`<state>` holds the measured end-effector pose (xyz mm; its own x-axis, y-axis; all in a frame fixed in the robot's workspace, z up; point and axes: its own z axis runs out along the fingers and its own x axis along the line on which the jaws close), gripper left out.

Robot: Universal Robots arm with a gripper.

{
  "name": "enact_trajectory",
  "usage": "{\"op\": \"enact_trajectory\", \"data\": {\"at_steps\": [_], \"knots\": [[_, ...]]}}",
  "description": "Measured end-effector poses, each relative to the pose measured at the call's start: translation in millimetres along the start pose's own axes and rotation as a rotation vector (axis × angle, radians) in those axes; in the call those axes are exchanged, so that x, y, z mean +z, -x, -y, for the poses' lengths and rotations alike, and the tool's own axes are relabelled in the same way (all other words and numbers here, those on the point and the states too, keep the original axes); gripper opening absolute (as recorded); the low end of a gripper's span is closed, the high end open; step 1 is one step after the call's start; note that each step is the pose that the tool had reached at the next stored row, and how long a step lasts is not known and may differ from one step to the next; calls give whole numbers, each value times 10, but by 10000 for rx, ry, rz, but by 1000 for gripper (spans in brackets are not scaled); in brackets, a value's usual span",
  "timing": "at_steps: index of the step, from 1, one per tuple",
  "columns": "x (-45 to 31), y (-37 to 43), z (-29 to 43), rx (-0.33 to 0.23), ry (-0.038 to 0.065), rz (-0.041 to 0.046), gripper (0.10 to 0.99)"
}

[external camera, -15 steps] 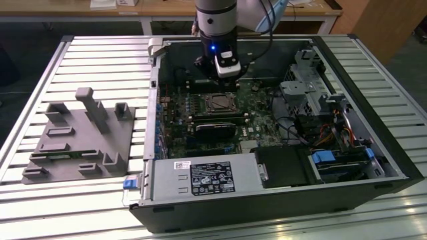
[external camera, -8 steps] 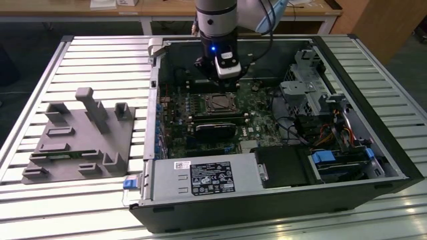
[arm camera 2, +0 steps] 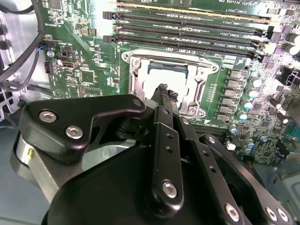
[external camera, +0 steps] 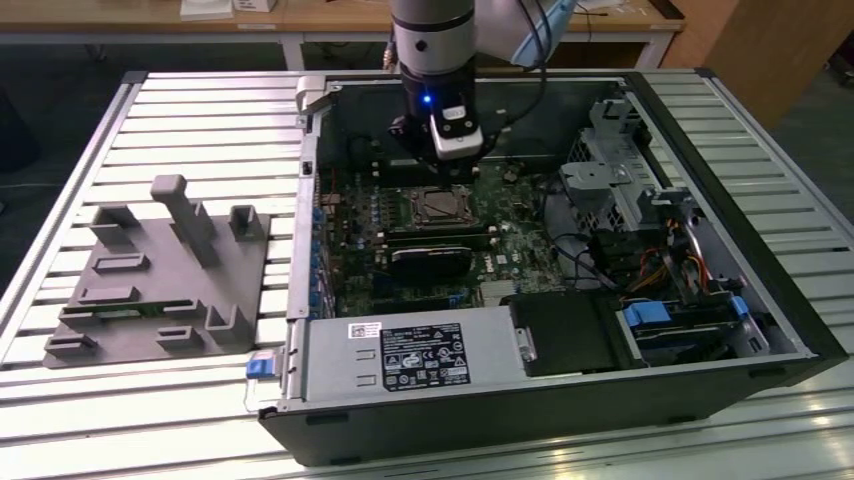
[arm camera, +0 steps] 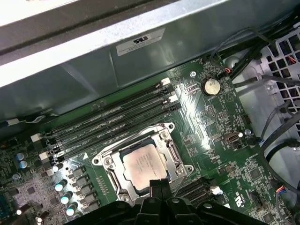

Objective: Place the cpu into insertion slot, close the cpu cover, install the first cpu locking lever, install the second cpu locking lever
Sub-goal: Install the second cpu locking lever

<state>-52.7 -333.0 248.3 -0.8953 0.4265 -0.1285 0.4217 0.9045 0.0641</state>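
In the exterior view, the black gripper is seen above the open computer case, over the socket. In the second wrist view, its fingertips are pressed together (nothing pinched), directly above the small greyish square cpu. In the first wrist view, the cpu is seated, framed by the thin silvery cpu cover; its print cannot be read.

We see the arm reaching straight down, wrist vertical, the gripper at its lower end. In the second wrist view the fingertips meet, jaws pressed together with nothing between them, linkages folded narrow behind.
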Motion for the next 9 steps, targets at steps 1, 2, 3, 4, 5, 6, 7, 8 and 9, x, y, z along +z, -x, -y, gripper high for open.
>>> {"op": "enact_trajectory", "data": {"at_steps": [1,2,3,4,5,6,7,8,9], "knots": [[0,2,4,0,0,0,106],[0,4,8,0,0,0,106],[0,5,12,0,0,0,106],[0,7,16,0,0,0,106],[0,9,20,0,-1,0,106],[0,11,24,0,0,0,106],[0,13,27,0,0,0,106],[0,14,31,0,0,0,106],[0,16,34,0,0,0,106]]}}
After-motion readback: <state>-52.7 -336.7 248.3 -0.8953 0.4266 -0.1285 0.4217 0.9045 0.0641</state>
